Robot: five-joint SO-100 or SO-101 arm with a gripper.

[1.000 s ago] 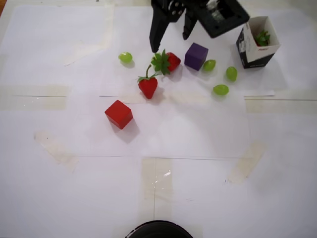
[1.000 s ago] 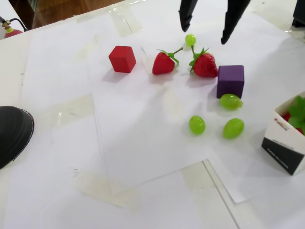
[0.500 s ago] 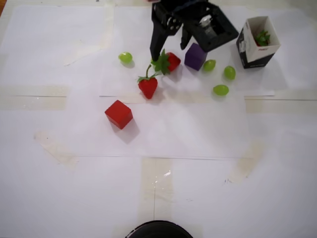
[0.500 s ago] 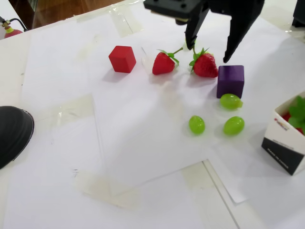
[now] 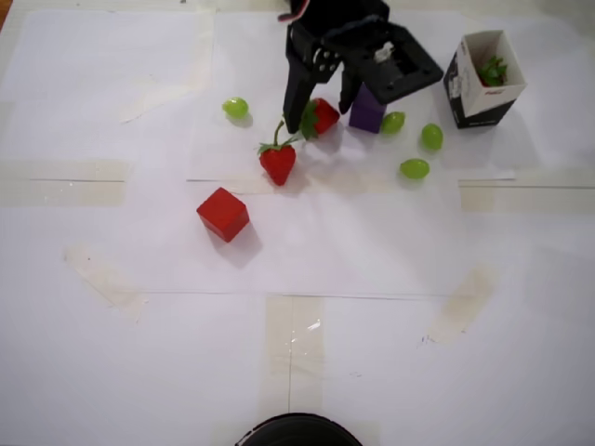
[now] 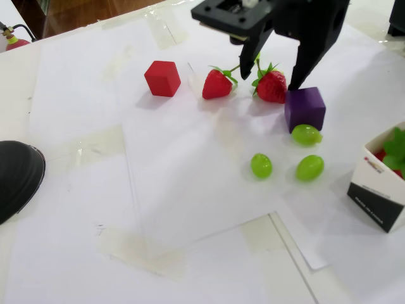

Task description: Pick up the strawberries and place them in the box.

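Note:
One strawberry point(image 5: 325, 117) point(image 6: 273, 88) lies at the back of the table. My gripper point(image 5: 322, 114) point(image 6: 270, 79) is open and lowered around it, one finger on each side. The finger on the right of the fixed view stands against the purple cube point(image 6: 305, 109). A second strawberry point(image 5: 278, 163) point(image 6: 216, 85) lies free just beside the first, its stem pointing toward the gripper. The box point(image 5: 468, 93) point(image 6: 380, 197) stands at the right with a strawberry point(image 5: 493, 72) point(image 6: 393, 147) inside it.
A red cube point(image 5: 223, 214) point(image 6: 162, 78) sits apart from the rest. Green grapes lie near the purple cube point(image 5: 370, 113): point(image 5: 392, 122), point(image 5: 431, 137), point(image 5: 415, 168), and another grape point(image 5: 235, 108) lies farther off. A black round object point(image 6: 16, 177) sits at the table edge.
The open gripper has come down and toward the strawberry, and now straddles it. The purple cube has turned slightly against one finger.

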